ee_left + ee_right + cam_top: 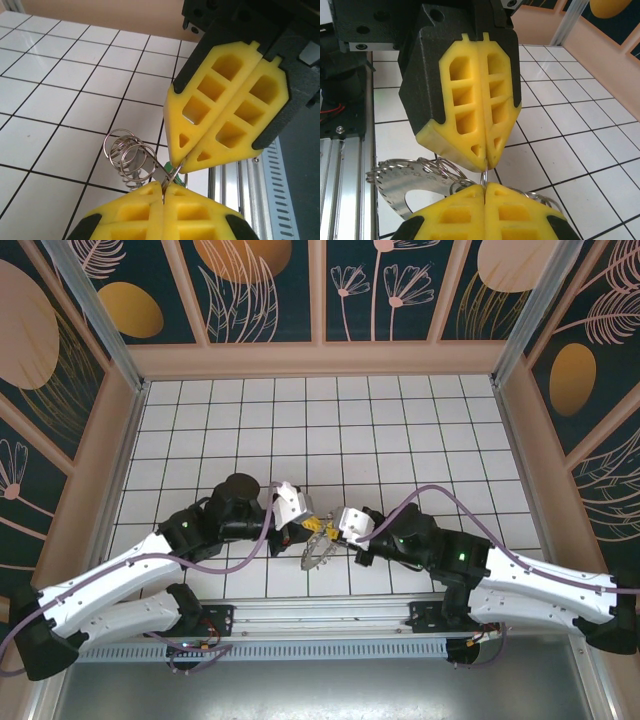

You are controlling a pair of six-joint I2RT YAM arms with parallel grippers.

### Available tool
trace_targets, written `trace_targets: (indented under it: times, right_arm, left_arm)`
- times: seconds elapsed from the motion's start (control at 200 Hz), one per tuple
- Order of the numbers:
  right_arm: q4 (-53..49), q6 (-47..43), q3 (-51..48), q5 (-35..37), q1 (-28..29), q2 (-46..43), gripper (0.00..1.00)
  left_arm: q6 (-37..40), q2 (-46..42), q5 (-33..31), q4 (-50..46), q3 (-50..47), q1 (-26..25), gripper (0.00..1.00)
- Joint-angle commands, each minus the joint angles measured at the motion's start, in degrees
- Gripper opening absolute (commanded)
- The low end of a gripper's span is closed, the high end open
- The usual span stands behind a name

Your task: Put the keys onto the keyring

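Both grippers meet tip to tip well above the tiles near the table's front edge. My left gripper (313, 528) (164, 186) is shut on the thin wire of the keyring (176, 172). My right gripper (332, 530) (485, 185) pinches the same wire (484, 176) from the other side, its fingers (220, 115) pressed together. Small split rings (127, 154) and a flat toothed metal piece (390, 182) hang from it; this bunch (318, 556) dangles below the grippers. A sliver of the green-headed key (170, 167) peeks out behind the wire. The other keys are too small to tell apart.
The white tiled floor (330, 430) stretches back to the beige walls (320, 358). The metal rail (320, 615) with both arm bases runs along the front edge, right below the grippers.
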Motion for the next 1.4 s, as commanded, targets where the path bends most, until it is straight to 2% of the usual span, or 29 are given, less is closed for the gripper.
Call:
trace_targets:
  times: [0.0,0.06,0.305,0.475,0.956,1.156,1.346,1.396]
  right_arm:
    - [3.03,1.08,-0.92,-1.01,-0.08,-0.70,0.00]
    - [2.79,1.07,-0.87,-1.22,-0.12,-0.68,0.00]
    - [2.18,0.52,0.61,-1.93,-0.28,-0.15,0.00]
    - [1.59,0.65,1.17,-3.69,-0.31,-0.02,0.00]
    - [1.54,0.52,1.78,-4.70,-0.47,-0.69,0.00]
    - [1.20,0.56,2.06,-5.01,-0.63,-0.46,0.00]
    - [2.24,0.55,1.84,-5.80,-0.80,-0.50,0.00]
    - [2.35,0.61,1.73,-5.80,-0.77,-0.41,0.00]
  left_arm:
    - [-0.84,-1.41,3.01,2.83,-0.47,-0.09,0.17]
    - [-0.09,-1.62,3.04,1.84,0.01,-0.10,0.20]
    - [2.95,0.38,2.96,-2.34,3.07,-0.09,0.22]
    - [4.06,1.09,2.87,-3.39,4.31,-0.13,0.30]
    - [7.04,3.81,2.95,-6.68,5.59,-0.16,0.32]
    - [7.99,4.60,2.24,-7.17,5.80,-0.18,0.22]
    - [7.86,4.71,2.77,-6.40,5.64,-0.16,0.00]
    - [7.57,4.39,2.88,-5.76,5.43,-0.17,0.00]
